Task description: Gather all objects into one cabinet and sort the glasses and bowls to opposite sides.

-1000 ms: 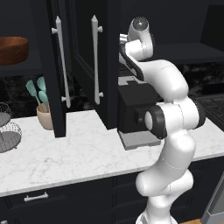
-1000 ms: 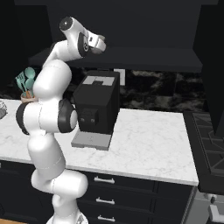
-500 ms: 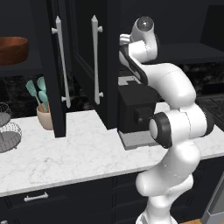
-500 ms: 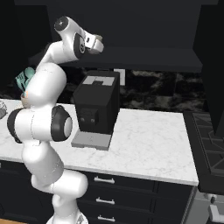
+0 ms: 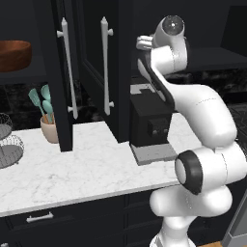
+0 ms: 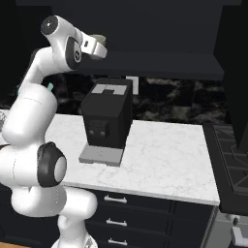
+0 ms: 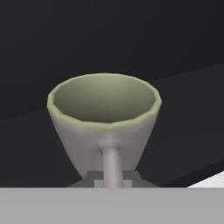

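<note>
1. Pincer (image 7: 112,180): closed on the handle of a pale grey-beige mug (image 7: 104,120). From the hand view the handle runs straight down between the two fingertips, and the cup sits directly ahead of them, mouth up.
2. Mug, from the room: carried high, above the black coffee machine (image 6: 106,121) and level with the underside of the upper cabinets; it shows at the end of the hand in the right base view (image 6: 98,39) and is hidden behind the hand in the left base view (image 5: 143,43).
3. Wooden bowl (image 5: 13,54): far off to the pincer's left, on the shelf of the open cabinet, past the door with the long white bar handle (image 5: 104,66).
4. Handling advice: the hold is on a thin handle only, so the cup may pivot; travel slowly and keep the rim level.
5. Route: swing wide of the open door's edge.
6. Placement: set the mug on the shelf side away from the bowl. Shelf depth beyond the bowl is too dark to judge.
</note>
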